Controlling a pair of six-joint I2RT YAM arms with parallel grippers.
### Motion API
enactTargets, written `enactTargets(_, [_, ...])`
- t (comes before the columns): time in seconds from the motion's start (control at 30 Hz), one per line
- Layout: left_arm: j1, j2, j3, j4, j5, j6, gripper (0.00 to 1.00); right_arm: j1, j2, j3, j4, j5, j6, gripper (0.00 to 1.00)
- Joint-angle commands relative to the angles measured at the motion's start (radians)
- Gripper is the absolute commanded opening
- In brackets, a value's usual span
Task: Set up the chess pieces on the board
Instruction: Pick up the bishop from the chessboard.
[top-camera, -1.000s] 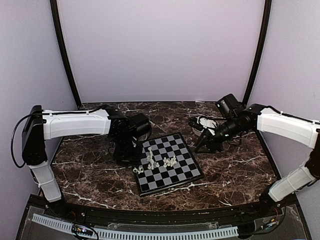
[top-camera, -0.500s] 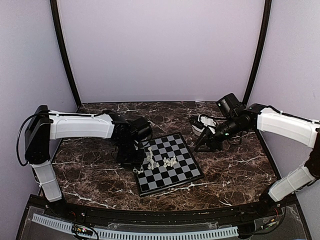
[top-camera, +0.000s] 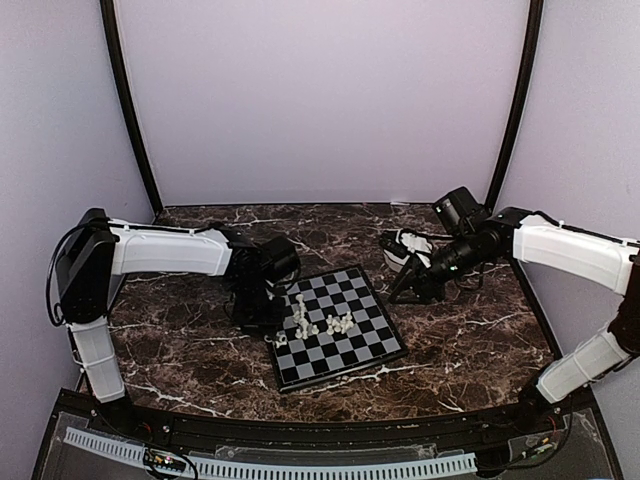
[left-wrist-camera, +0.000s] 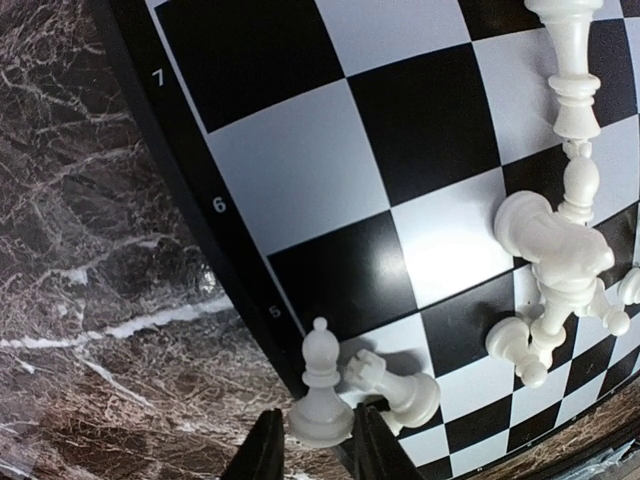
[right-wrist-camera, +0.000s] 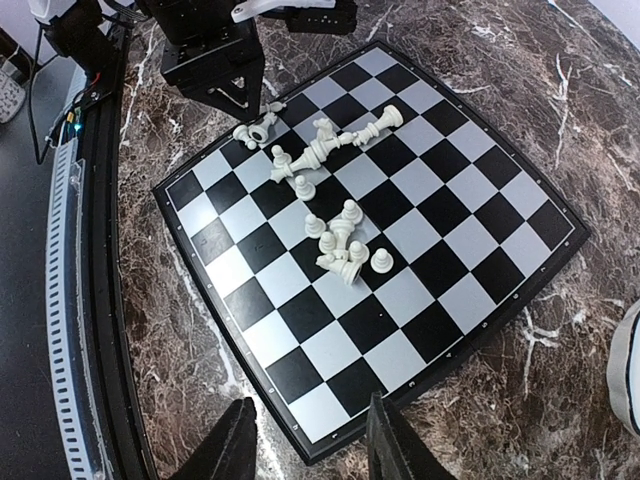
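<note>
**Left gripper** (top-camera: 262, 318): positioned low at the left edge of the board (top-camera: 372, 340), about midway along that edge. In the left wrist view, its two fingers (left-wrist-camera: 268, 452) flank the base of one piece lying on its side. This piece lies across the board's black rim. The gap on each side of the base is very narrow, and it cannot be told whether the fingers press on the piece. A second piece (left-wrist-camera: 398, 388) lies on its side on the adjacent edge square, touching the first one.

**Chess pieces** (top-camera: 322, 322): most are grouped in a loose cluster running from the left edge toward the centre of the board. Several are tipped over and a few stand upright.

**Board**: lies flat on the marble tabletop (top-camera: 180, 350), turned at an angle to the tabletop edges, between the two arms.

**Right gripper** (top-camera: 398, 292): located beside the board's far-right corner, above the tabletop. It is released: its fingers (right-wrist-camera: 238, 445) stand apart with nothing between them. A white bowl (top-camera: 403, 243) sits just behind it.
</note>
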Motion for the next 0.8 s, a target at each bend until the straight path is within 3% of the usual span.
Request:
enactTargets(0.0, [0.005, 0.014, -0.009, 0.01, 0.024, 0.018, 0.26, -0.007, 0.015, 0.004, 0.01, -0.02, -0.001, 0.39])
enactTargets(0.5, [0.007, 0.048, 0.003, 0.006, 0.012, 0.051, 0.27, -0.007, 0.014, -0.007, 0.02, -0.025, 0.003, 0.39])
enactTargets(0.77, [0.009, 0.059, 0.026, 0.006, -0.017, 0.074, 0.22, -0.008, 0.016, -0.01, 0.022, -0.023, 0.004, 0.4])
